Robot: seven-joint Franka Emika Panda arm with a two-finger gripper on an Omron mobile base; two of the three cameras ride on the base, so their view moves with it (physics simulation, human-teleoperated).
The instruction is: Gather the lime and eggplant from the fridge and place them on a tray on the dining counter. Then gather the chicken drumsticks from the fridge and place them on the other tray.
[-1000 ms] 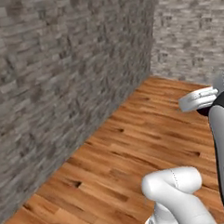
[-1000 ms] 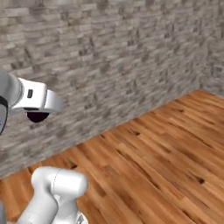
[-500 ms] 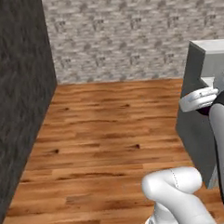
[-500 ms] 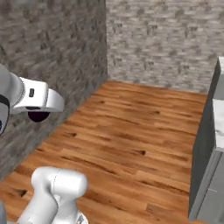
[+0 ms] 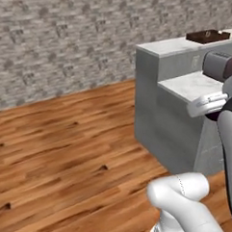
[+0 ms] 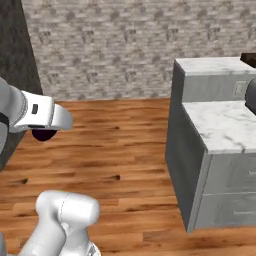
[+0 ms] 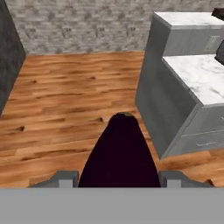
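Note:
A dark purple eggplant sits between the two fingertips of my gripper, which is shut on it. From the base, the eggplant hangs under the white hand above the wooden floor, left of the dining counter. The gripper also appears in the left base view in front of the counter's lower step. A dark brown tray rests on the counter's upper level. The lime, the chicken drumsticks and the fridge are out of view.
The grey dining counter has a marble top and stepped levels, with drawers on its near side. A dark rounded object stands on its lower level. A stone wall runs behind, and open wooden floor lies left of the counter.
The whole view has swung as the base turned: the dark side wall slid off to the left and the counter came closer. The gripper still holds the eggplant in the same pose.

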